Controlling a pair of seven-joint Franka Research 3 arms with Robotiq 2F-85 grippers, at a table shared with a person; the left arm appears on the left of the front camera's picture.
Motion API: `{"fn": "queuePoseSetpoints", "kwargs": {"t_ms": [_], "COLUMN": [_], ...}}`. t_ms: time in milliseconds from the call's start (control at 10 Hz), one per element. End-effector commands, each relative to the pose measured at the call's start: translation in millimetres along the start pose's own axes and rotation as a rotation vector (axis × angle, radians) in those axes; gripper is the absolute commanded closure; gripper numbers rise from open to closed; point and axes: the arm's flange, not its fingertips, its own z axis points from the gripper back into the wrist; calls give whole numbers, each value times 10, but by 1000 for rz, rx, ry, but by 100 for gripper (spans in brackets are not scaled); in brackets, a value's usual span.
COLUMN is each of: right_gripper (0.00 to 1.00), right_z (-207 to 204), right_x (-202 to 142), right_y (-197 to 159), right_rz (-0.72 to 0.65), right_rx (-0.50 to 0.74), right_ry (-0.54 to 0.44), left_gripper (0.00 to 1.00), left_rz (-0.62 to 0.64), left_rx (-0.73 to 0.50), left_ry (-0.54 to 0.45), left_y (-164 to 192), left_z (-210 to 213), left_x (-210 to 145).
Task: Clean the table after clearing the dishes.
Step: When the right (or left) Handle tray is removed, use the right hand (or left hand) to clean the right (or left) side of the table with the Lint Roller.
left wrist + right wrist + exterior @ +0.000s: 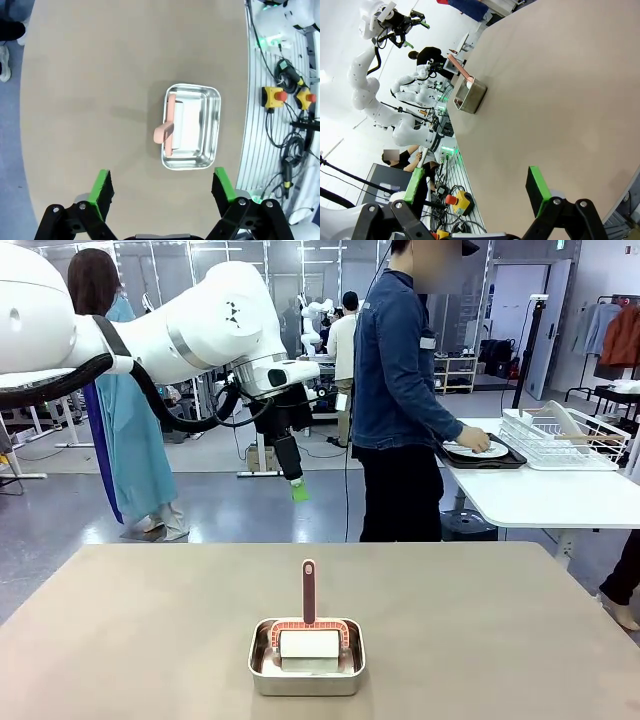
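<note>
The tan table (pixel 120 640) carries a small steel pan (pixel 307 658) at its near middle. A white roller with a pink-red handle (pixel 309 592) stands in the pan. My left gripper (pixel 297 487) hangs high above the table's far side, open and holding nothing. From its wrist camera the left gripper (pixel 162 192) looks straight down on the pan (pixel 205 107) and the roller handle (pixel 167 131). My right gripper (pixel 476 187) is open over the table (pixel 560 90), well away from the pan (pixel 471 97). The dishes, a white plate (pixel 478 451) on a dark tray (pixel 502 461), lie on a white side table under the person's hand.
A person in a denim jacket (pixel 395 370) stands past the far edge, turned toward the white side table (pixel 540 495). A white wire dish rack (pixel 560 435) sits there too. Cables and emergency-stop buttons (pixel 272 96) line the robot's side.
</note>
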Motion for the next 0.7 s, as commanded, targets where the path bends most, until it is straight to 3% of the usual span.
{"fn": "queuePoseSetpoints", "kwargs": {"t_ms": [0,300,600], "right_gripper": [0,0,0], "right_z": [-6,-6,-6], "right_x": [3,3,3], "right_y": [46,46,46], "right_rz": [-1,-1,-1], "right_rx": [-15,-15,-15], "right_ry": [12,12,12], "left_gripper": [0,0,0], "left_rz": [-2,-7,-34], "left_rx": [0,-74,-183], "left_ry": [0,140,157], "left_y": [4,292,377], "left_z": [1,-584,-1022], "left_x": [-5,99,3]}}
